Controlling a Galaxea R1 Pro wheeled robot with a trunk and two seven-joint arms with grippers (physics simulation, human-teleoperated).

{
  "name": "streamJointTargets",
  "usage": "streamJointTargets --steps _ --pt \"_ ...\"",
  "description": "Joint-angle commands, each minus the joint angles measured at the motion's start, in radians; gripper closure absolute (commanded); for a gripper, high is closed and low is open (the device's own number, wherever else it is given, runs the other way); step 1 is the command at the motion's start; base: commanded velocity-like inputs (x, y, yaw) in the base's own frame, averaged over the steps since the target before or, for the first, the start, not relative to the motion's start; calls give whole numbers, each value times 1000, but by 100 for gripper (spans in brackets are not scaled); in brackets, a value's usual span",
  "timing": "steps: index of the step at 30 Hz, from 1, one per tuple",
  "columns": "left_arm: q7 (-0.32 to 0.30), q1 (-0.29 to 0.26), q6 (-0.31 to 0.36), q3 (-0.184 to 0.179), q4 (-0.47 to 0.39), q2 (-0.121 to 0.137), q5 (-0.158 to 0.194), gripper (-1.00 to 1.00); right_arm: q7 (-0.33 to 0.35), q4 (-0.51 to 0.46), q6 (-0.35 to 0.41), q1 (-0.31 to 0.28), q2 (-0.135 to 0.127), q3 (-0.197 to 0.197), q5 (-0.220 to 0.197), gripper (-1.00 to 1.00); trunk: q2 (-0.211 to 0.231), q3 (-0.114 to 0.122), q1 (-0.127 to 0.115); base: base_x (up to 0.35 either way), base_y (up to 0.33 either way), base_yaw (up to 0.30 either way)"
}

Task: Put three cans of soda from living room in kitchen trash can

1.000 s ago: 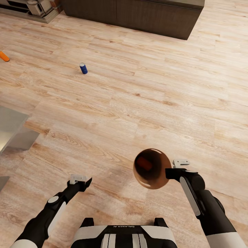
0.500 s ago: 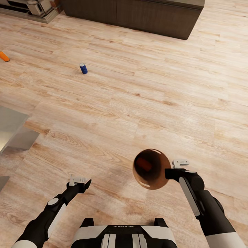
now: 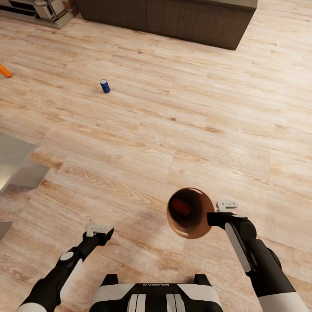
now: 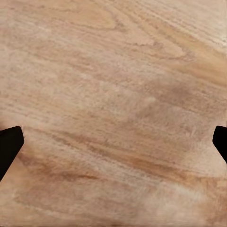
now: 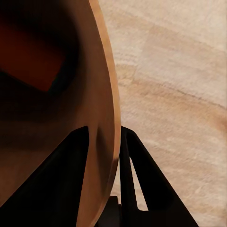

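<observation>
While the floor, cabinet and cans sit at the same spots in the head view as a second ago, so the base and camera have not moved, the left end effector [image 3: 100, 230] has dropped a little toward the lower edge of the frame and the trash can [image 3: 190, 212] has edged slightly left with the right arm. These are small settling moves, and I judge the task is no further along for them.

At lower right of centre in the head view, the right end effector [image 3: 215, 215] is closed on the can's rim; the right wrist view shows one finger [image 5: 71, 184] inside the copper wall and the other outside it. A reddish shape [image 3: 182, 207] lies in the dark interior, probably an orange soda can already dropped in, though it is too dim to be sure.

At upper left the blue soda can [image 3: 105, 86] stands upright on the wood floor [image 3: 186, 130]. An orange soda can [image 3: 5, 70] stands upright at the left edge, well apart from the blue one. Both are far from the robot, so two cans seem left to collect.

The left arm reaches forward at lower left, its end effector spread wide and empty above bare planks, fingertips [image 4: 9, 142] at the edges of the left wrist view. A dark cabinet [image 3: 173, 19] runs along the top.
</observation>
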Motion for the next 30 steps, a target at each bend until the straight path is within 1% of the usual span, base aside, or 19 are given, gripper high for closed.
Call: streamJointTargets --steps 1,4,14,24,30 --pt "0 0 -6 0 13 0 0 -100 2 0 -2 0 0 1 -13 100 0 0 0 0 0 0" --pt "0 0 -15 0 30 0 1 -100 2 0 -3 0 -1 0 -12 100 0 0 0 0 0 0" --pt "0 0 -18 0 37 0 0 -100 2 -14 -3 -1 0 -2 -11 100 0 -1 0 19 0 0" --pt "0 0 -18 -1 40 0 -3 -100 2 -20 -3 -1 1 1 -13 100 0 -9 0 275 0 0" --pt "0 0 -18 -1 40 0 -4 -100 2 -21 -3 0 2 1 -12 100 0 -10 0 317 -28 0"
